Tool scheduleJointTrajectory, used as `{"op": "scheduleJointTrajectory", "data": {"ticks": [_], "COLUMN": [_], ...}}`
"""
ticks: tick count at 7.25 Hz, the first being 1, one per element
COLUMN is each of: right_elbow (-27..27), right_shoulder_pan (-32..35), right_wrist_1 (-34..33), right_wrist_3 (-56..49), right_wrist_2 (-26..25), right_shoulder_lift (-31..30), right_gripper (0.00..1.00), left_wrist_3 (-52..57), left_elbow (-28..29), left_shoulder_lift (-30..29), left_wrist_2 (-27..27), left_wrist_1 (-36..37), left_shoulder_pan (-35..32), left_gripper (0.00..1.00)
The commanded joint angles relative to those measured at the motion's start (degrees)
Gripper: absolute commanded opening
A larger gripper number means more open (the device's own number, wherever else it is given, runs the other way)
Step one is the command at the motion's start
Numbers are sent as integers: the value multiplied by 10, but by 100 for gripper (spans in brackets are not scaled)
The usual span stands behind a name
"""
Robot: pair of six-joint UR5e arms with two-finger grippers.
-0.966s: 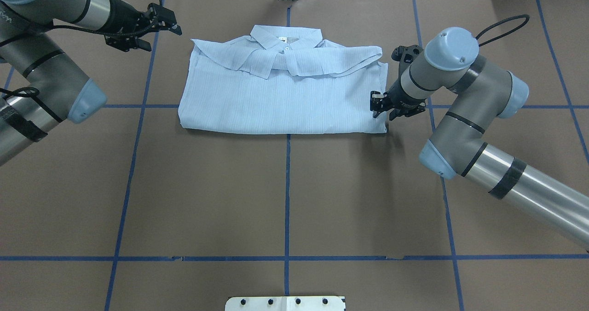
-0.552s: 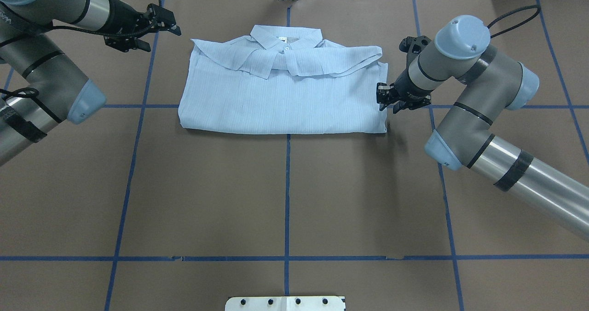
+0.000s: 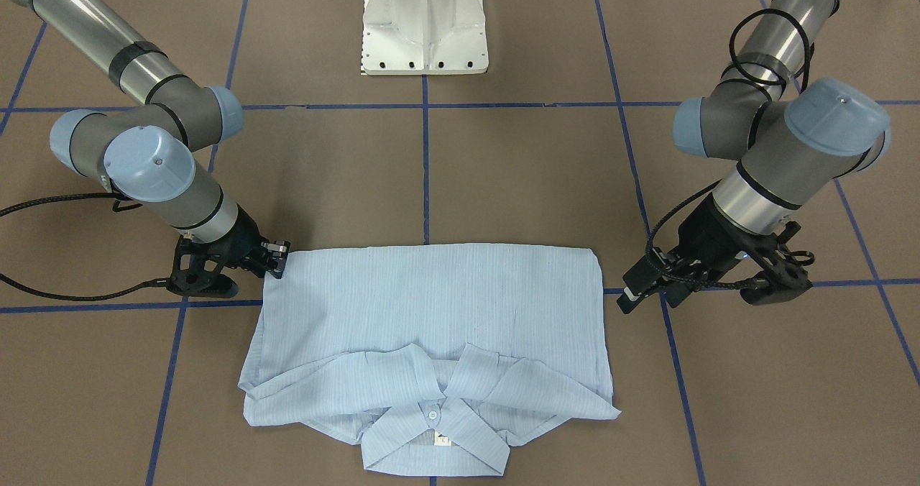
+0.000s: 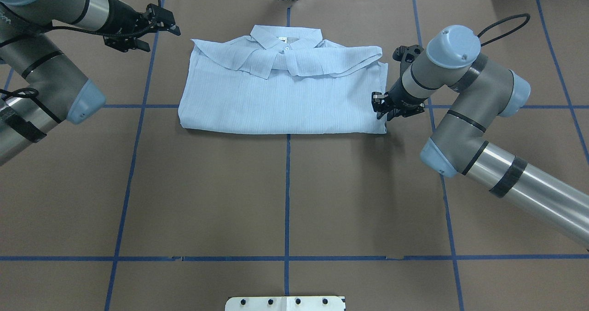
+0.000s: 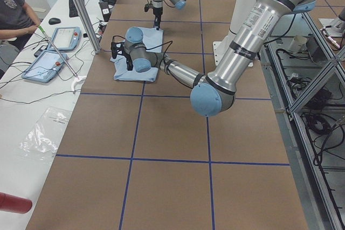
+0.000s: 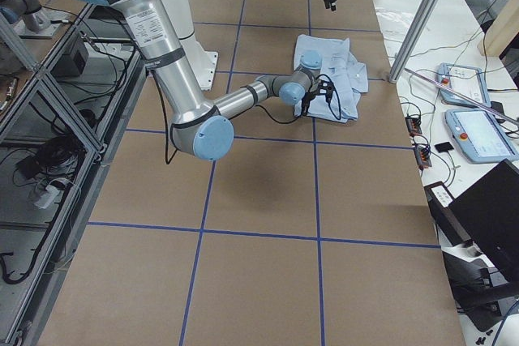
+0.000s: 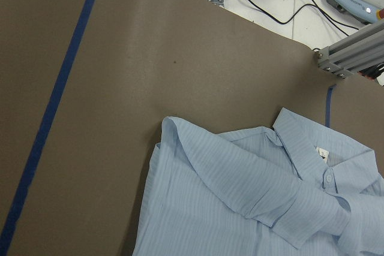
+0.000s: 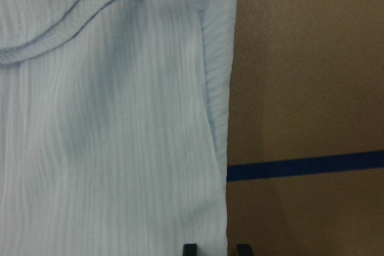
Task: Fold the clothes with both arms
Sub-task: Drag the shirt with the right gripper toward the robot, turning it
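Observation:
The light blue striped shirt [image 4: 280, 95] lies folded into a rectangle at the far middle of the table, collar and buttons up [image 3: 431, 299]. My right gripper [image 4: 378, 105] is low at the shirt's right edge, near its front corner [image 3: 277, 259]. In the right wrist view its two fingertips [image 8: 189, 248] stand slightly apart, straddling the hem of the shirt [image 8: 108, 118], so it is narrowly open. My left gripper [image 4: 168, 21] hangs open and empty above bare table, clear of the shirt's far left corner [image 3: 636, 293]. The left wrist view shows the shirt [image 7: 240, 208] but no fingers.
The white pedestal base [image 3: 424, 22] stands at the robot's side of the table. Blue tape lines [image 4: 287, 196] grid the brown table top. Beyond the far edge are cables and tablets, an aluminium post [image 5: 81, 12], and a seated person [image 5: 13, 9].
My right gripper rose and drew back from the shirt's right edge, then came back down to it near the front corner. The shirt and the left arm have hardly moved.

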Motion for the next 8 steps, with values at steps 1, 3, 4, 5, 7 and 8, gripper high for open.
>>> {"op": "scheduleJointTrajectory", "data": {"ticks": [1,3,4,5,7,8], "right_elbow": [1,20,48,100,234,284], "right_shoulder_pan": [7,14,13,8,-31,-57], "right_wrist_1": [1,1,1,1,1,1], "right_wrist_3": [0,1,1,2,5,11], "right_wrist_2": [3,8,8,5,0,-1], "right_shoulder_lift": [0,-5,-29,-78,-202,-248], "right_gripper": [0,0,0,0,0,0], "left_wrist_3": [-1,0,0,-1,-2,-5], "left_elbow": [-5,-7,-7,-11,-37,-41], "left_shoulder_lift": [1,13,14,14,35,37], "left_wrist_2": [1,1,1,1,1,1], "left_wrist_1": [-1,-1,-1,-1,-1,-1], "left_shoulder_pan": [-1,1,0,0,0,0], "left_gripper": [100,100,100,100,100,100]}}
